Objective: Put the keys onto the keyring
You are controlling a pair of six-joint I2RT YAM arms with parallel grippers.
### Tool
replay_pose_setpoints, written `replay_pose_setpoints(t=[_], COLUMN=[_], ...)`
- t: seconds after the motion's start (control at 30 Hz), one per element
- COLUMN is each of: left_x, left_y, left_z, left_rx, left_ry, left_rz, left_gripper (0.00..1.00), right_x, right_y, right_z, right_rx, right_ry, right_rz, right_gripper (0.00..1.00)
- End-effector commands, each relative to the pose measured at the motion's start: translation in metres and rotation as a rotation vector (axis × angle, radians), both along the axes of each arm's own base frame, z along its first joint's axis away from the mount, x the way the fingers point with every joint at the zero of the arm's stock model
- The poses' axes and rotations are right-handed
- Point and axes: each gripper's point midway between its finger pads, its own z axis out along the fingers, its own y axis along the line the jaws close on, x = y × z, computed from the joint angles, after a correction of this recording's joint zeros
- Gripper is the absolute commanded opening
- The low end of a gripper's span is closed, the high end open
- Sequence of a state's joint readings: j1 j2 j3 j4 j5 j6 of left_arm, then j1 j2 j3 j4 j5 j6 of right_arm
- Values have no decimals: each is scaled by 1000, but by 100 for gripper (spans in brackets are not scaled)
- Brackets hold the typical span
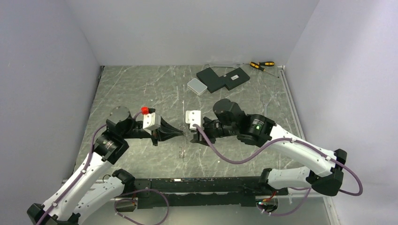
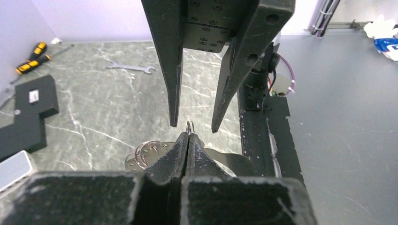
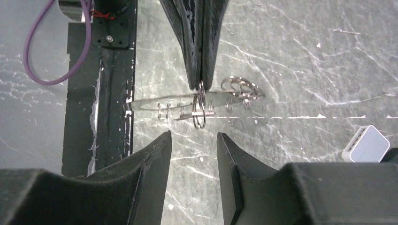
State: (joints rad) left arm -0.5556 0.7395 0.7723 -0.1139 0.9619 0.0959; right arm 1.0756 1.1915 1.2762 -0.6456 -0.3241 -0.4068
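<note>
Silvery keyring is clamped at its top edge in the left gripper, fingers pressed together, ring hanging edge-on. Right gripper faces it with fingers apart; the ring sits just at their tips, touching neither. Hanging with the ring: flat metal strip and cluster of small rings. Individual keys not distinguishable.

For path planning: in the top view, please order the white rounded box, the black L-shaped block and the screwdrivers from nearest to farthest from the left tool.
From the left tool:
1. white rounded box, back centre.
2. black L-shaped block, just behind it, rightward.
3. screwdrivers, far right corner.
</note>
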Motion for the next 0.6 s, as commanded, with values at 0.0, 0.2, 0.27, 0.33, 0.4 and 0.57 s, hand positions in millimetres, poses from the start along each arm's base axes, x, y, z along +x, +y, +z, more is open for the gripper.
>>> replay_pose_setpoints(t=[0.0, 0.2, 0.27, 0.33, 0.4, 0.57], left_x=[0, -4, -5, -6, -6, -6], left_y=[3, 5, 5, 6, 6, 6], left_z=[25, 28, 29, 29, 28, 29], left_rx=[-84, -99, -102, -104, -102, -104], left_ry=[-66, -81, -85, -88, -84, -86], left_rz=[-1, -9, -13, -16, -15, -17], left_gripper=[0, 0, 0, 0, 0, 0], right_x=[1, 4, 3, 2, 0, -3], right_y=[3, -1, 0, 3, 7, 12], right_z=[31, 50, 52, 53, 53, 54], right_rx=[158, 270, 290, 304, 309, 312], right_ry=[-17, -10, 2, 14, 27, 45], right_rz=[12, 19, 29, 43, 62, 92], right_gripper=[44, 44, 44, 44, 43, 36])
